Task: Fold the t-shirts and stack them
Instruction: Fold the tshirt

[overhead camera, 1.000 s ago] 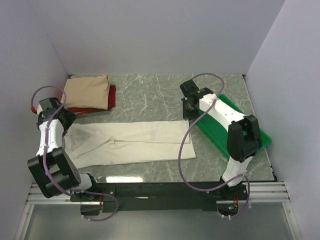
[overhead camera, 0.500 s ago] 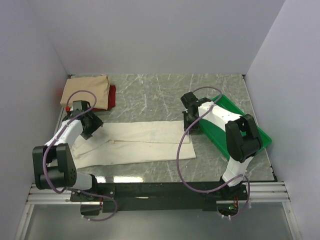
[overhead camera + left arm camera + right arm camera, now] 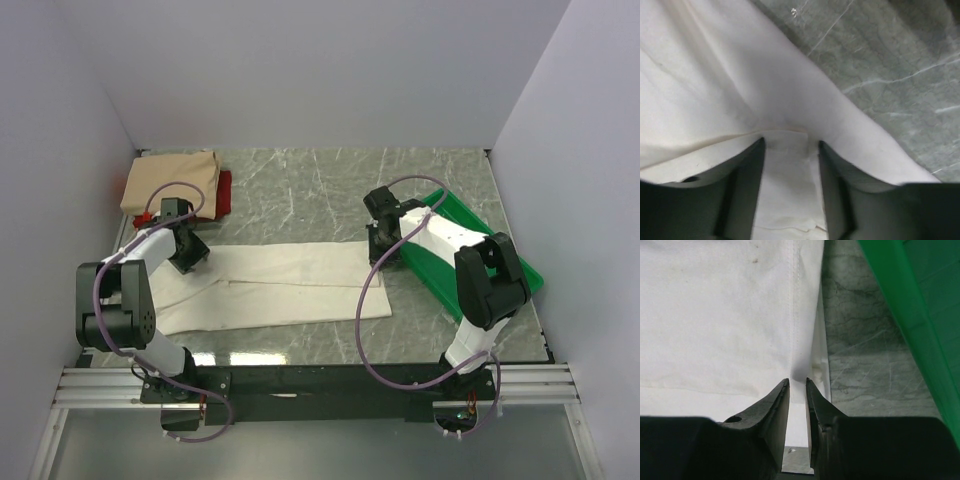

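Note:
The cream t-shirt (image 3: 290,285) lies as a long folded strip across the table. My left gripper (image 3: 188,254) is down on its far-left edge. In the left wrist view, the left gripper (image 3: 790,142) is open with a ridge of cream cloth (image 3: 715,75) between the jaws. My right gripper (image 3: 380,246) is at the shirt's far-right corner. In the right wrist view, the right gripper (image 3: 798,381) is nearly closed on the hem of the cream cloth (image 3: 715,315). The folded tan t-shirt (image 3: 172,183) lies on the red t-shirt (image 3: 225,190) at the back left.
A green tray (image 3: 524,276) lies at the right, just beside my right gripper; its rim also shows in the right wrist view (image 3: 900,310). White walls close in the table on three sides.
My left gripper swung from the table's left edge onto the cream shirt's far-left edge. My right gripper came down toward me onto the shirt's far-right corner.

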